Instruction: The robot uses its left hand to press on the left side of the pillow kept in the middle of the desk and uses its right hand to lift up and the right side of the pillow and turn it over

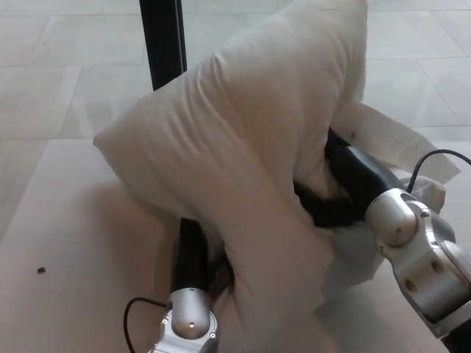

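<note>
Pillow half turned, right side lifted high, flip not finished.

The pillow (243,147) stands reared up on the bench (66,243), its right side raised toward the top of the view and leaning over to my left, its lower left edge down near the surface. My right hand (335,198) is buried in its folds, fingers closed on the fabric. My left hand (197,254) is tucked under the left edge; I cannot tell its fingers. Left: tipping it over flat.

Indoor room: pale tiled floor (66,66), black post (163,40), desk (73,243).
</note>
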You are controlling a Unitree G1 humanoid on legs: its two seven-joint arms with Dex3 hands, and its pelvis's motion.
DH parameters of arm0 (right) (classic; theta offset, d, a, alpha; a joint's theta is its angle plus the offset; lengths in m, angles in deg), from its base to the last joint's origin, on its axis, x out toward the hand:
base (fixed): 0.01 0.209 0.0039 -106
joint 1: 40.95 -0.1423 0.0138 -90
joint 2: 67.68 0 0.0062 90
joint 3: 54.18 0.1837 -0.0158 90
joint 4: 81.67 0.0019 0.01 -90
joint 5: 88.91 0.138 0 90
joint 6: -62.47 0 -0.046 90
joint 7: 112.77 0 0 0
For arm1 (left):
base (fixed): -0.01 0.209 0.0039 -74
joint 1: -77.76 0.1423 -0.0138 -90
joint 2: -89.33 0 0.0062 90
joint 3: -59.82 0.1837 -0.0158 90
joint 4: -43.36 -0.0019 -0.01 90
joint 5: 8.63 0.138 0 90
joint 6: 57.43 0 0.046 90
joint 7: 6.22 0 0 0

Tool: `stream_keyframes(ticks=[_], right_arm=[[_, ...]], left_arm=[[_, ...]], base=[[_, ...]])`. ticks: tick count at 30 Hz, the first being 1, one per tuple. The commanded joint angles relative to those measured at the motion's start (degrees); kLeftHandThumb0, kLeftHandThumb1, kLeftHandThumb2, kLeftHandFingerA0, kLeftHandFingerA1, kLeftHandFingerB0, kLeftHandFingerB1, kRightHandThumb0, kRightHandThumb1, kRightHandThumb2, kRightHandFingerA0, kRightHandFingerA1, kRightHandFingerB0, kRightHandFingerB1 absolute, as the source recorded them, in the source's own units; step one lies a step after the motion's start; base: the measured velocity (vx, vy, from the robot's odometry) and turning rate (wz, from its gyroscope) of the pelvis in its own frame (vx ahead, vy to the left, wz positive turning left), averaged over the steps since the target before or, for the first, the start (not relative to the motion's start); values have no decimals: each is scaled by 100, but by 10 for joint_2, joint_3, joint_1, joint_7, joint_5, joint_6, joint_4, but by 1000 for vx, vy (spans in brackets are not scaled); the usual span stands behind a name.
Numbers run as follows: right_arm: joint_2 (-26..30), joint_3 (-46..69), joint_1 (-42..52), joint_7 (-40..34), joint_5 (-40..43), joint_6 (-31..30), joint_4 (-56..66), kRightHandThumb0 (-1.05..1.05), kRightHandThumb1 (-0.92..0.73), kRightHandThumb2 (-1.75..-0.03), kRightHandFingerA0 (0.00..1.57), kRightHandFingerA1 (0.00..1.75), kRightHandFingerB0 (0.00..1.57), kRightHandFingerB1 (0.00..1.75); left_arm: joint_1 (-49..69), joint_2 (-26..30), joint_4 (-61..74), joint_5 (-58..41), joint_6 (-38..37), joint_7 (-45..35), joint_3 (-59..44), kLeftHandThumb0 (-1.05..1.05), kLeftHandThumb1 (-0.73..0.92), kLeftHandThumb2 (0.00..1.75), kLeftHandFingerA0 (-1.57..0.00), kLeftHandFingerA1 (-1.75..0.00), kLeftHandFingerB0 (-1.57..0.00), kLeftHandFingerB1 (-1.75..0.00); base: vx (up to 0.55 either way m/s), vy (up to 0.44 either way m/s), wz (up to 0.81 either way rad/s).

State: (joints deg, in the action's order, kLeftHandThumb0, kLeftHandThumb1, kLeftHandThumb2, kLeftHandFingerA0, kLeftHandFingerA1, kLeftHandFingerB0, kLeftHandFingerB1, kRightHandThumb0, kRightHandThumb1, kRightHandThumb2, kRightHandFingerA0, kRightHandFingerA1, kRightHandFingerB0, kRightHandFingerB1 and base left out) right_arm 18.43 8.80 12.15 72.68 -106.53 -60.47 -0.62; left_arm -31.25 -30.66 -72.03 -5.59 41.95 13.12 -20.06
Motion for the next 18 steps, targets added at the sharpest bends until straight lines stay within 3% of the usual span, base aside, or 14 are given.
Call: stream_keyframes(ticks=[1, 2, 3, 4, 5, 6, 7, 9, 10, 11, 12, 13, 14, 18], right_arm=[[-115, -202, 65, 206, 59, 53, -30, -87, -43, -73, 0, 69, 6, 57], [-103, -176, 61, 204, 71, 53, -10, -84, -57, -58, 0, 77, 1, 50], [-102, -159, 63, 204, 82, 58, -7, -43, -23, -89, 1, 56, 0, 54], [-110, -103, 74, 207, 130, 44, 5, -85, -45, -80, 32, 82, 6, 42], [-112, -77, 74, 205, 149, 21, 18, -76, -40, -81, 26, 73, 4, 48], [-107, -48, 69, 202, 162, 2, 34, -81, -44, -84, 10, 66, 3, 41], [-82, 19, 55, 207, 191, -19, 62, -79, -44, -87, 2, 59, 2, 34], [-75, 38, 53, 210, 197, -30, 72, -79, -44, -87, 2, 59, 2, 34], [-56, 91, 38, 209, 211, -47, 75, -75, -44, -90, 5, 55, 1, 30], [-39, 138, 24, 211, 225, -49, 61, -83, -48, -90, 0, 50, 0, 30], [-24, 169, 15, 215, 234, -51, 53, -95, -54, -91, 18, 57, 6, 27], [-20, 180, 12, 218, 235, -53, 53, -95, -54, -91, 18, 57, 6, 27], [-4, 207, 14, 226, 244, -52, 48, -87, -50, -91, 40, 73, 6, 27], [23, 296, 24, 212, 267, -68, 57, -76, -48, -86, 39, 69, 6, 40]], left_arm=[[51, -148, -111, -37, -24, -118, 94, -104, 63, 102, -28, -70, 0, 0], [41, -127, -97, -24, -13, -128, 109, -90, 73, 62, -37, -101, 0, 0], [41, -119, -84, -22, -7, -132, 114, -86, 73, 61, -37, -98, 0, 0], [51, -103, -49, -17, 13, -130, 127, -87, 58, 91, -57, -102, 0, 0], [50, -88, -34, -5, 23, -130, 138, -83, 78, 64, -44, -95, 0, 0], [44, -55, -11, 15, 34, -142, 155, -97, 70, 104, -24, -68, 0, -2], [13, -10, -25, 46, 39, -140, 146, -78, 76, 102, -36, -75, 0, -11], [4, 2, -36, 55, 37, -133, 141, -78, 76, 102, -36, -75, 0, -11], [36, 1, -11, -36, 24, -160, 60, -69, 58, 101, -34, -79, 0, -33], [57, 25, 15, -67, 25, -175, 27, -100, 70, 102, -26, -68, 0, 0], [63, 48, 19, -75, 19, -186, 11, -96, 64, 99, -13, -59, 0, -3], [65, 53, 19, -80, 16, -191, 3, -96, 64, 99, -13, -59, 0, -3], [71, 64, 33, -77, 29, -178, -7, -96, 63, 100, -15, -58, 0, -3], [57, 106, 60, -103, 44, -180, -63, -89, 58, 96, -14, -54, 0, -5]], base=[[0, 0, 0], [0, 0, 0], [0, 0, 0], [0, 0, 0], [0, 0, 0], [0, 0, 0], [0, 0, 0], [0, 0, 0], [0, 0, 0], [0, 0, 0], [0, 0, 0], [0, 0, 0], [0, 0, 0], [0, 0, 0]])
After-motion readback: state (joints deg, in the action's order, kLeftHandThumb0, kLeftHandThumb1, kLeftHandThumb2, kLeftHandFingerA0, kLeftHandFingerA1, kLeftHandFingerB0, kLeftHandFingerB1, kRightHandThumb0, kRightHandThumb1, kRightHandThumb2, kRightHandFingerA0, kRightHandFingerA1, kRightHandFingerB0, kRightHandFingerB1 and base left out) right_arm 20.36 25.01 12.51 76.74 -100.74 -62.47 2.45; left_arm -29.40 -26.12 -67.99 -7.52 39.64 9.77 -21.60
